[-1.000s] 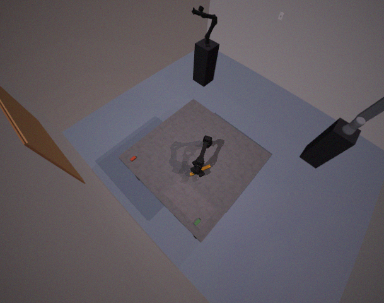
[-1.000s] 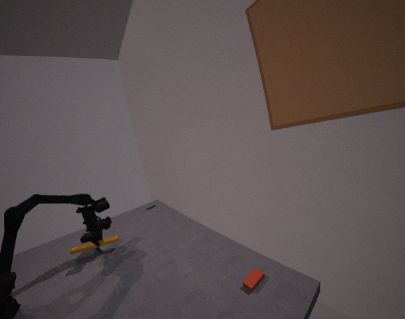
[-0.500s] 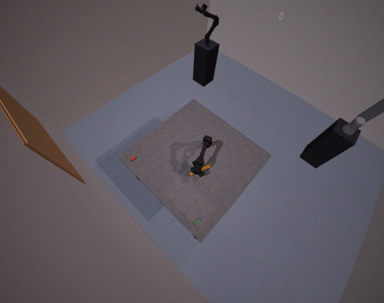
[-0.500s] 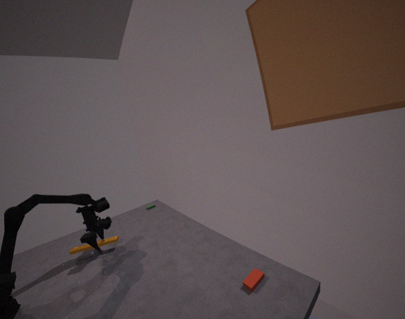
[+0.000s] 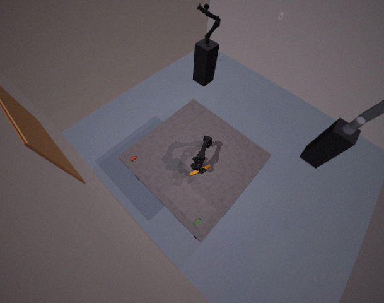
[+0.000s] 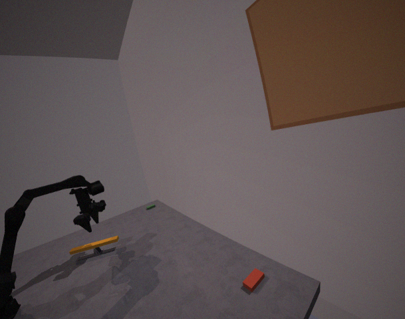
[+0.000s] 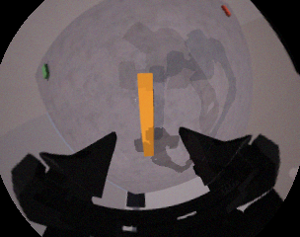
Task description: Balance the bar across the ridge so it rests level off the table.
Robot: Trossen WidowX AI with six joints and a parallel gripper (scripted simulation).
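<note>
The orange bar (image 5: 194,173) (image 6: 108,240) (image 7: 146,99) lies across the small dark ridge (image 6: 98,250), which shows under its middle in the exterior view. Both bar ends are off the table (image 5: 237,153) (image 6: 202,260) (image 7: 86,74). The bar runs nearly parallel to its shadow and looks about level. My gripper (image 5: 200,169) (image 6: 94,226) (image 7: 148,130) is open and empty, above the bar with a gap in between. In the wrist view its fingertips stand wide on either side of the bar. The ridge is mostly hidden under the bar in the wrist view.
A red block (image 5: 133,158) (image 6: 253,280) (image 7: 226,10) and a green block (image 5: 197,221) (image 6: 150,207) (image 7: 45,71) lie far from the bar, near table corners. Another arm (image 5: 214,27) stands on a black pedestal (image 5: 205,63) beyond the table.
</note>
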